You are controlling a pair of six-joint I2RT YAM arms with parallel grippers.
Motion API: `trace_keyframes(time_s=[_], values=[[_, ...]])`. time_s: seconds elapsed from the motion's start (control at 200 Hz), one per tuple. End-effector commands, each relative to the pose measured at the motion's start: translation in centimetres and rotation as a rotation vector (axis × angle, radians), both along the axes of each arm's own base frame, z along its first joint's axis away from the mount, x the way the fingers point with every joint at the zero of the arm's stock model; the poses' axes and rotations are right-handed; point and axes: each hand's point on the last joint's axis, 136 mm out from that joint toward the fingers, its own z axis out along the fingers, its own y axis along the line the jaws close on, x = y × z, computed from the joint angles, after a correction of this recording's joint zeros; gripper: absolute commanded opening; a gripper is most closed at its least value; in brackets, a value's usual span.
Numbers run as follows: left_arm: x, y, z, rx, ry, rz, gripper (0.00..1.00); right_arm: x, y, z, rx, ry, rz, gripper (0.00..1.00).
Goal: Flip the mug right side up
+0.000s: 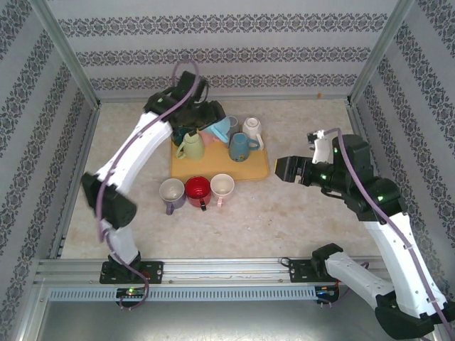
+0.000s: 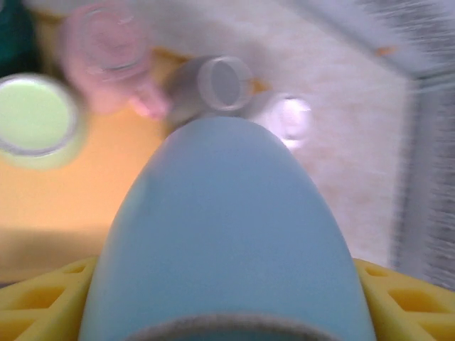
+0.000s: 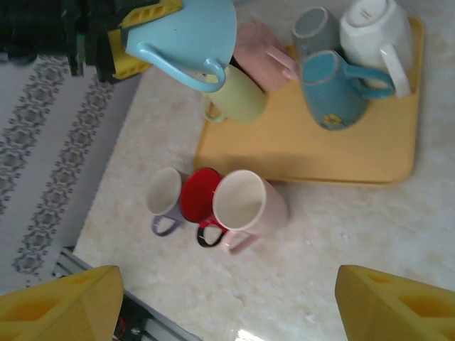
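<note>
Left fingers [image 2: 43, 302] sit mostly hidden behind the clamped light-blue mug [image 2: 227, 234].

The left gripper [image 1: 211, 119] is holding a light blue mug [image 1: 223, 128] over the far part of the yellow tray [image 1: 249, 172], where a green mug [image 1: 190, 146], a blue mug [image 1: 242, 147] and a white mug [image 1: 252, 128] are sitting. A lilac mug [image 1: 172, 192], a red mug [image 1: 197, 190] and a pale pink mug [image 1: 222, 185] are standing upright just before the tray. The right gripper [image 1: 286, 169] is hovering beside the tray's right edge, jaws apart.
</note>
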Motion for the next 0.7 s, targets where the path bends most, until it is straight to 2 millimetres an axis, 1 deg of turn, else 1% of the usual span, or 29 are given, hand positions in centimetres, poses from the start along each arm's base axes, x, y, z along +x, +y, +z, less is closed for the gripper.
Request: trace_keyframes(time_s=[0.0,0.035,0.105,0.185,0.27,0.33,0.48,0.53,0.63,0.694], values=[[0.2,-3.9,8.9,-0.335,-0.43,-0.195,0.55,0.6,1.5,2.4,0.048,-0.061,0.063,0.76],[-0.5,-4.2,10.4,-0.423,-0.503,-0.23,0.56,0.7,1.8,3.2,0.075,-0.085,0.071,0.76],[-1.6,-4.9,12.2,-0.57,-0.568,-0.302,0.55,0.8,2.6,4.9,0.151,-0.117,0.104,0.77],[-3.7,-6.1,14.6,-0.739,-0.639,-0.432,0.55,0.8,3.8,6.4,0.262,-0.114,0.158,0.79],[-5.5,-5.9,16.8,-0.868,-0.715,-0.496,0.53,0.9,4.7,7.3,0.344,-0.088,0.203,0.79],[-6.5,-5.7,17.6,-0.906,-0.744,-0.525,0.53,1.0,5.0,7.6,0.374,-0.073,0.216,0.8],[-8.3,-5.4,18.0,-0.938,-0.752,-0.586,0.53,1.7,5.3,8.5,0.464,-0.046,0.236,0.81],[-8.9,-5.2,18.4,-0.947,-0.757,-0.593,0.53,2.0,5.2,8.4,0.474,-0.036,0.219,0.81],[-9.9,-5.1,18.9,-0.97,-0.751,-0.621,0.53,3.2,4.2,7.5,0.45,-0.013,0.133,0.81],[-10.4,-4.9,19.1,-0.986,-0.751,-0.63,0.52,3.6,4.1,7.7,0.48,-0.016,0.13,0.81]])
